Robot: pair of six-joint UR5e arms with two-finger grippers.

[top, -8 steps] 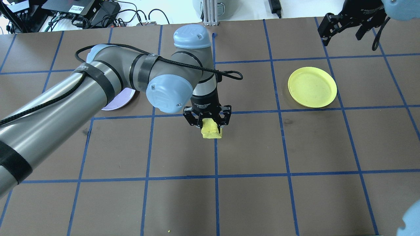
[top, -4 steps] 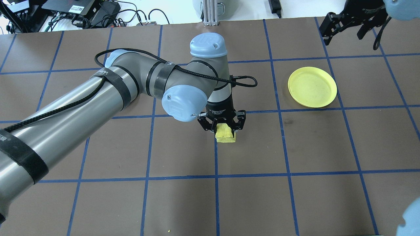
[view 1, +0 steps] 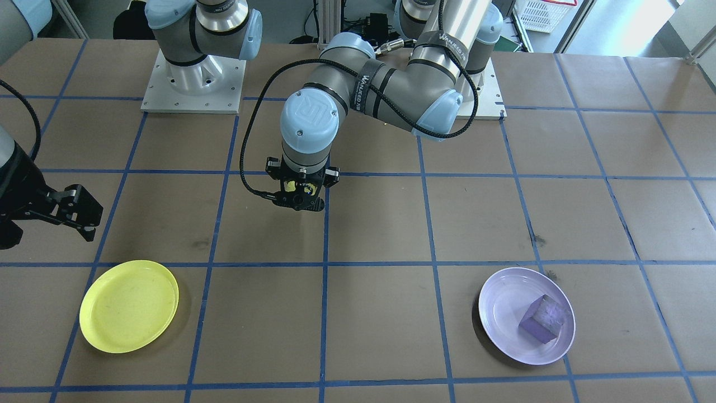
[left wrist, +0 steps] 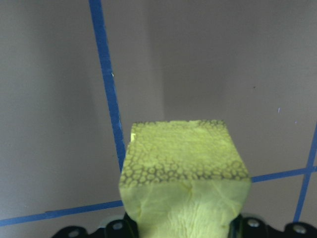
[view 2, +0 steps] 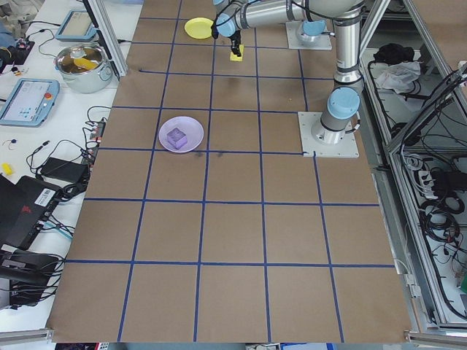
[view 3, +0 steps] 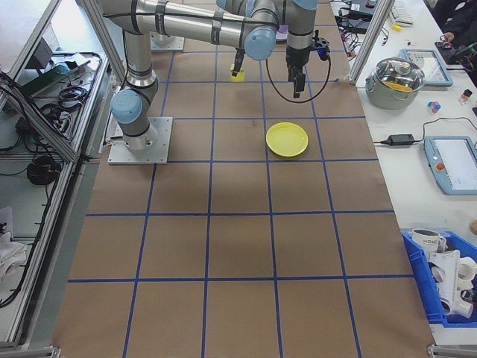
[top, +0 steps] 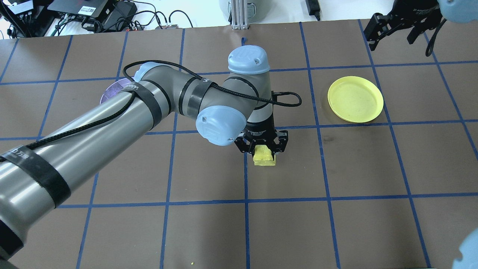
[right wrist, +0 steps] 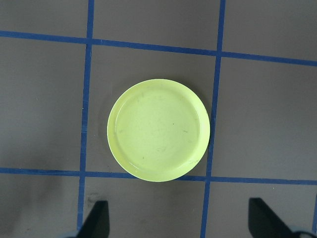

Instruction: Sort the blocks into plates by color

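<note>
One left hand (top: 264, 154) grips the yellow block (top: 264, 157); "WANJEED" marks its arm strap (view 1: 366, 84).

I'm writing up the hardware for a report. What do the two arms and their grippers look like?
Both arms are silver-grey metal tubes with pale blue joint caps. The left arm has black straps holding a braided black cable that loops at the wrist, and white lettering on one strap. The left gripper and right gripper are black two-finger units with linkage fingers.
</note>
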